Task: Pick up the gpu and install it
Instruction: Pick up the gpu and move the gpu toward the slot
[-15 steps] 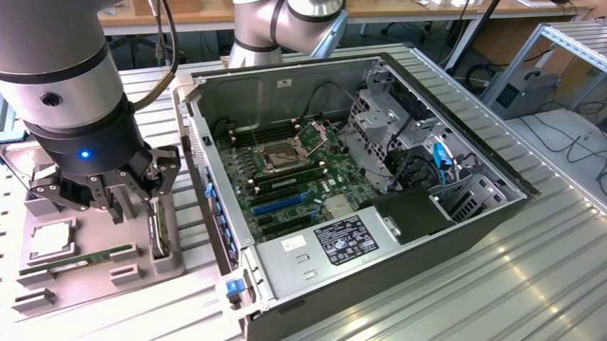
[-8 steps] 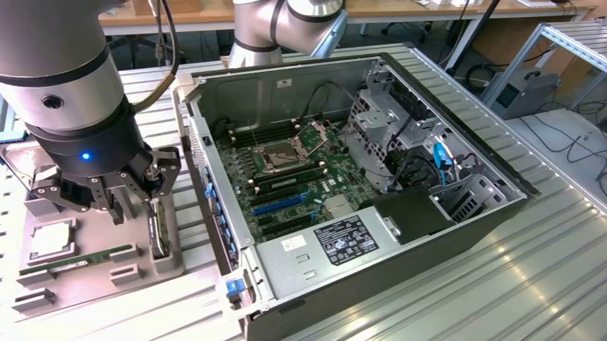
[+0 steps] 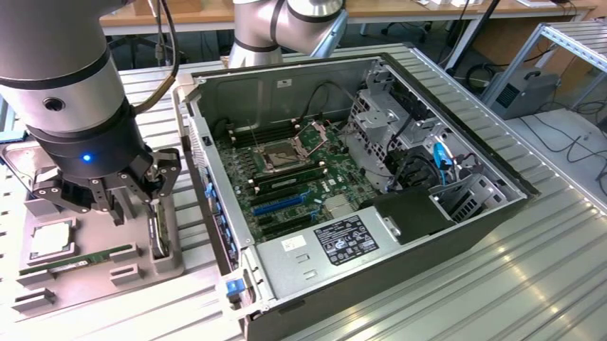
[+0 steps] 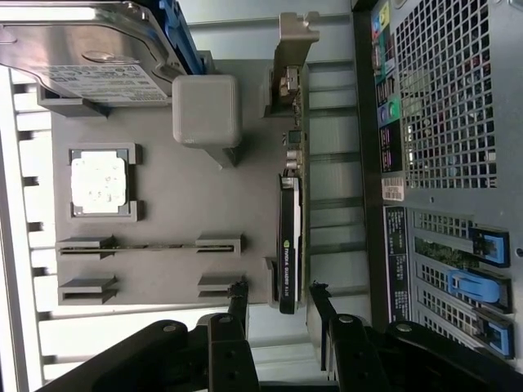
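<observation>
Jaws apart and empty, flanking one end of the gpu (image 4: 290,229). On edge in the tray (image 4: 163,204), stretching lengthwise away.

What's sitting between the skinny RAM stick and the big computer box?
The gpu, standing on edge in the gray tray. The wrist view shows it.

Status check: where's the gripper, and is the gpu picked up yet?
Gripper open, above grey parts tray. Thin black gpu card with silver bracket on edge in tray, not gripped. Open computer case alongside.
</observation>
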Available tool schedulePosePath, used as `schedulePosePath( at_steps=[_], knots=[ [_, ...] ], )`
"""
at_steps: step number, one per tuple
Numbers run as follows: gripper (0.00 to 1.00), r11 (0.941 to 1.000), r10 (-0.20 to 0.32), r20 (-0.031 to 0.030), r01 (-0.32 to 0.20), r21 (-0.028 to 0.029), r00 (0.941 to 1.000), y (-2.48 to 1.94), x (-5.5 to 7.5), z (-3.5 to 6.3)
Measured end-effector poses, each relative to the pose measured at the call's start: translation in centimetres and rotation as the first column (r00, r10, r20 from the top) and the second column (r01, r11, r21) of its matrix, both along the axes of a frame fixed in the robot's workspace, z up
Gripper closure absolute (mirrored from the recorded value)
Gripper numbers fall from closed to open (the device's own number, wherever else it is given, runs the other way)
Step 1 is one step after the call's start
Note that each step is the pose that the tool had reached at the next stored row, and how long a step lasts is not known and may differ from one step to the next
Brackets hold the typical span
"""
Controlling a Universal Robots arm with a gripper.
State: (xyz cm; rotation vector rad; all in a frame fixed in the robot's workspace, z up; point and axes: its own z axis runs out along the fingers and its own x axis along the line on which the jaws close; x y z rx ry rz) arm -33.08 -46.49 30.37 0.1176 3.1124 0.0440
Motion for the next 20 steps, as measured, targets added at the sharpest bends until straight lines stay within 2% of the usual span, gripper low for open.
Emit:
schedulePosePath(
  at_steps=[20],
  knots=[
    [0.58,1.0000,0.000,0.0000,0.000,0.0000,1.0000,0.00,0.00,-0.60]
  ],
)
